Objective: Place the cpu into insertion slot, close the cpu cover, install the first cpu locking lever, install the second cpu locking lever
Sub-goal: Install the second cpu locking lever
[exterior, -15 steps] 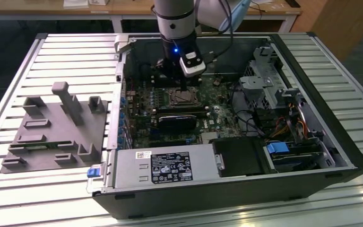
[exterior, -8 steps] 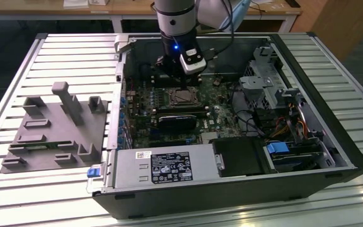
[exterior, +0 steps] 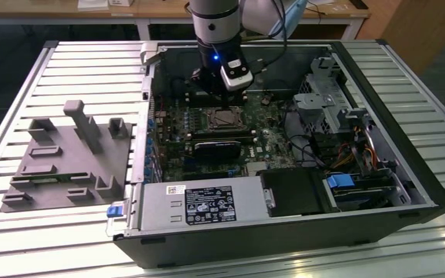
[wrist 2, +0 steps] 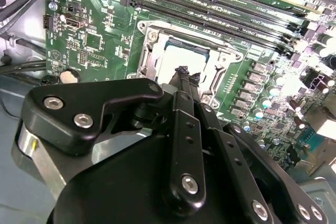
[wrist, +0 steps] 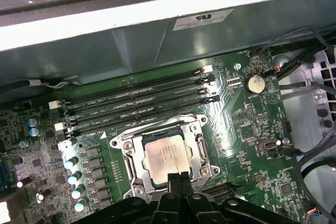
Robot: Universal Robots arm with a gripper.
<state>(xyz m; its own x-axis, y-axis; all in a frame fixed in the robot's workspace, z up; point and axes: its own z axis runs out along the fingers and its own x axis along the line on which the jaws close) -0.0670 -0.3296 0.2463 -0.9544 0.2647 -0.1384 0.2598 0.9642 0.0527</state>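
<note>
The cpu [wrist: 167, 155] sits flat in the insertion slot [wrist: 127, 162], square and silvery-grey, edges lined up with the frame. The pincer [wrist: 178, 178] hovers pinched together at its edge.

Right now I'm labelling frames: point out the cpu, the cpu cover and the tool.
cpu [wrist: 167, 157], first wrist view, middle of its silvery top.
cpu cover [wrist: 198, 141], first wrist view, metal frame beside the chip.
tool [wrist 2: 184, 73], second wrist view, at its fingertips.

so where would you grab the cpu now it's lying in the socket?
Probably its two opposite bare edges, from straight above. The cpu lies flat in the insertion slot, metal top up, framed all round, so no side approach looks open. The end effector hangs at its edge.
</note>
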